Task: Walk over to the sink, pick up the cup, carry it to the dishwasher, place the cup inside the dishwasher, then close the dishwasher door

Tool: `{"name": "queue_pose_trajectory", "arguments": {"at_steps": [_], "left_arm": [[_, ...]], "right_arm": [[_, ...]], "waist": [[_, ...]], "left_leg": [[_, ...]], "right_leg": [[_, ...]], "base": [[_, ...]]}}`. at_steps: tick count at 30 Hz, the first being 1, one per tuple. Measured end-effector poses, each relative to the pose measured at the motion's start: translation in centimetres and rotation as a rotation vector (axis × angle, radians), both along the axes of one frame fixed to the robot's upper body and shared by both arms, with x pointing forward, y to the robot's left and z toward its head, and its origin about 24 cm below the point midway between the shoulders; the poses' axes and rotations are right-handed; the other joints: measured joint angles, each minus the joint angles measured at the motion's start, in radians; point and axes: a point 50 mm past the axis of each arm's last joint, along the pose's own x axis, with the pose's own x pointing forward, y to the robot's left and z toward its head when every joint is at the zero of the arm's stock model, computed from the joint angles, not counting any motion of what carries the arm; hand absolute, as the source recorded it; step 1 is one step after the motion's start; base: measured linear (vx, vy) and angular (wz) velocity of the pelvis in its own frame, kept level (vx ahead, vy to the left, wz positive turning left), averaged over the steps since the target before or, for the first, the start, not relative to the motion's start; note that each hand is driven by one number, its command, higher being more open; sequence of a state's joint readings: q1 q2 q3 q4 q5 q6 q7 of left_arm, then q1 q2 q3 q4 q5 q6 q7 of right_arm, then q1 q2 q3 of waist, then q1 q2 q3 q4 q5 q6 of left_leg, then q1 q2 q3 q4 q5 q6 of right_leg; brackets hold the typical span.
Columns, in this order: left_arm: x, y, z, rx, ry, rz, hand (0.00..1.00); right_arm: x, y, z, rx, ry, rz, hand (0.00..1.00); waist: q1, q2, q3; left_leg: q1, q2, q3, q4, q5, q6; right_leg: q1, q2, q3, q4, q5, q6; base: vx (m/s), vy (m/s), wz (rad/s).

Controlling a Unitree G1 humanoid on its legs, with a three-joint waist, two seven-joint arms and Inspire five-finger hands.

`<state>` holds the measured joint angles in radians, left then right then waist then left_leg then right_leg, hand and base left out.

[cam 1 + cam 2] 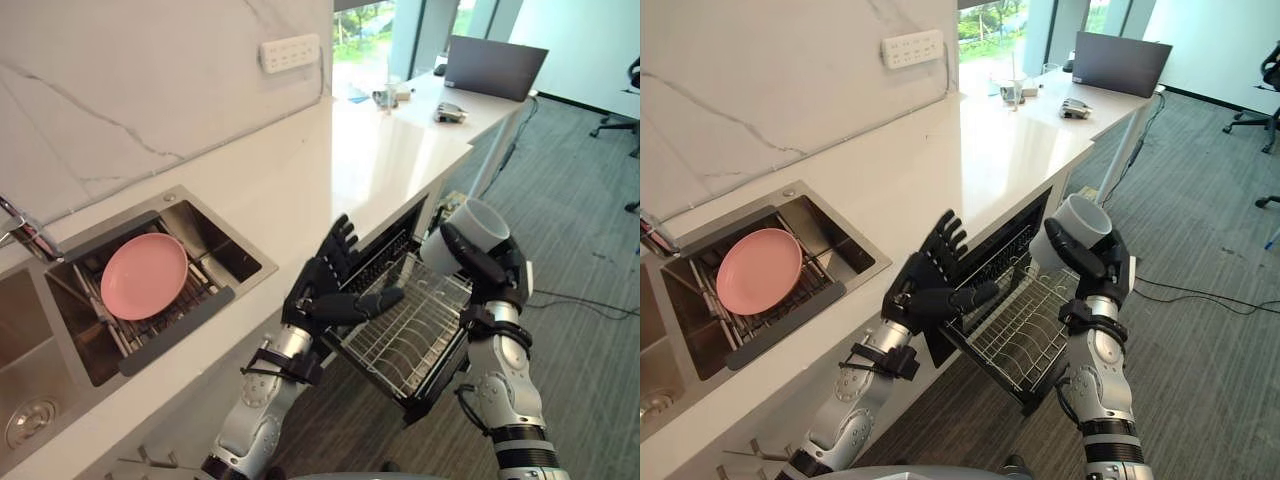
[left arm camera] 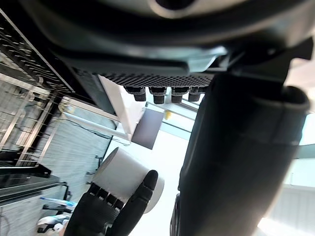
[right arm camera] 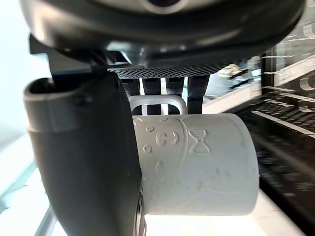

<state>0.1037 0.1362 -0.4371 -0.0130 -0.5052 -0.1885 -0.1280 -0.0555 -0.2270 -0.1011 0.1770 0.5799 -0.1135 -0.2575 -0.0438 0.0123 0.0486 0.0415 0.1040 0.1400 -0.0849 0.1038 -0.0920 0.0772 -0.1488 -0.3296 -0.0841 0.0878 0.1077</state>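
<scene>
My right hand [image 1: 490, 270] is shut on a white cup [image 1: 468, 228] with embossed patterns, also seen close up as the cup [image 3: 197, 162] and the cup [image 2: 125, 179]. It holds the cup tilted above the right side of the pulled-out wire dishwasher rack [image 1: 410, 330]. The dishwasher [image 1: 1015, 325] opens under the white counter. My left hand [image 1: 325, 285] is open, fingers spread, hovering over the rack's left edge by the counter front, touching nothing.
A steel sink [image 1: 215, 250] in the counter holds a pink plate [image 1: 144, 275] on a drying rack. A socket strip [image 1: 290, 52] sits on the marble wall. A laptop [image 1: 492, 66] and small items stand at the counter's far end. An office chair [image 1: 625, 110] stands on grey carpet at right.
</scene>
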Motion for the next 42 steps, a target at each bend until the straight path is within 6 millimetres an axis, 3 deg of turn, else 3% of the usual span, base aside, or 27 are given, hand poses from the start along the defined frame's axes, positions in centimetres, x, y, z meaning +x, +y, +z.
{"name": "queue_pose_trajectory", "arguments": {"at_steps": [5, 12, 15, 21, 30, 34, 37, 38, 42], "left_arm": [[-1.7, 0.6, -3.7, 0.035, 0.159, -0.02, 1.0], [-5.8, 3.7, -9.8, 0.339, 0.383, -0.054, 1.0], [-6.4, 5.4, -10.6, 0.445, 0.4, -0.059, 1.0], [-5.0, 6.6, -11.3, 0.51, 0.415, -0.011, 1.0], [-5.2, 9.8, -12.0, 0.617, 0.456, 0.258, 1.0], [-5.8, 11.5, -12.8, 0.625, 0.521, 0.358, 1.0], [-6.4, 12.2, -13.2, 0.614, 0.559, 0.403, 1.0], [-6.6, 12.3, -13.3, 0.599, 0.57, 0.417, 1.0], [-7.2, 12.2, -13.5, 0.578, 0.585, 0.436, 1.0]], "right_arm": [[-0.2, -1.6, -1.1, -0.079, 0.077, 0.029, 0.0], [-0.7, -2.5, -5.1, -0.201, 0.334, 0.116, 0.0], [1.0, -2.8, -5.5, -0.241, 0.419, 0.176, 0.0], [5.9, -5.0, -1.1, -0.308, 0.381, 0.167, 0.0], [6.9, -4.8, 0.1, -0.384, 0.378, 0.181, 0.0], [7.7, -7.0, 2.4, -0.448, 0.395, 0.128, 0.0], [8.2, -7.5, 3.3, -0.494, 0.406, 0.118, 0.0], [8.2, -7.8, 3.5, -0.51, 0.417, 0.112, 1.0], [8.2, -8.3, 3.4, -0.529, 0.471, 0.099, 1.0]], "waist": [[0.017, -0.01, 0.007], [0.028, -0.016, 0.03], [0.034, -0.008, 0.083], [0.093, 0.035, 0.22], [0.117, 0.046, 0.324], [0.145, 0.074, 0.379], [0.159, 0.081, 0.382], [0.165, 0.083, 0.383], [0.173, 0.085, 0.384]], "left_leg": [[-0.007, -0.012, -0.035, -0.001, 0.005, 0.007], [-0.033, -0.025, -0.091, -0.006, 0.023, 0.011], [-0.071, -0.031, -0.122, -0.006, 0.043, 0.014], [-0.151, -0.04, -0.159, -0.001, 0.087, 0.024], [-0.191, -0.066, -0.172, 0.002, 0.094, 0.028], [-0.211, -0.077, -0.185, 0.007, 0.099, 0.035], [-0.22, -0.078, -0.193, 0.007, 0.101, 0.04], [-0.223, -0.079, -0.201, 0.007, 0.102, 0.041], [-0.226, -0.086, -0.22, 0.0, 0.108, 0.048]], "right_leg": [[0.018, -0.016, -0.036, 0.0, -0.005, 0.007], [0.027, -0.022, -0.095, 0.0, -0.009, 0.012], [0.008, -0.024, -0.126, 0.0, -0.006, 0.016], [-0.048, -0.036, -0.16, 0.001, 0.031, 0.008], [-0.093, -0.066, -0.17, 0.04, 0.022, 0.021], [-0.115, -0.084, -0.175, 0.073, 0.015, 0.023], [-0.129, -0.088, -0.18, 0.095, 0.004, 0.022], [-0.133, -0.091, -0.186, 0.11, -0.004, 0.023], [-0.142, -0.106, -0.203, 0.148, -0.028, 0.026]], "base": [[-0.02, 0.005, 0.25], [-0.05, -0.006, 0.24], [-0.09, 0.004, 0.31], [-0.08, 0.036, 0.19], [0.0, 0.028, 0.08], [-0.03, 0.037, 0.1], [-0.03, 0.014, 0.11], [-0.03, -0.006, 0.22], [-0.03, -0.008, 0.15]]}}
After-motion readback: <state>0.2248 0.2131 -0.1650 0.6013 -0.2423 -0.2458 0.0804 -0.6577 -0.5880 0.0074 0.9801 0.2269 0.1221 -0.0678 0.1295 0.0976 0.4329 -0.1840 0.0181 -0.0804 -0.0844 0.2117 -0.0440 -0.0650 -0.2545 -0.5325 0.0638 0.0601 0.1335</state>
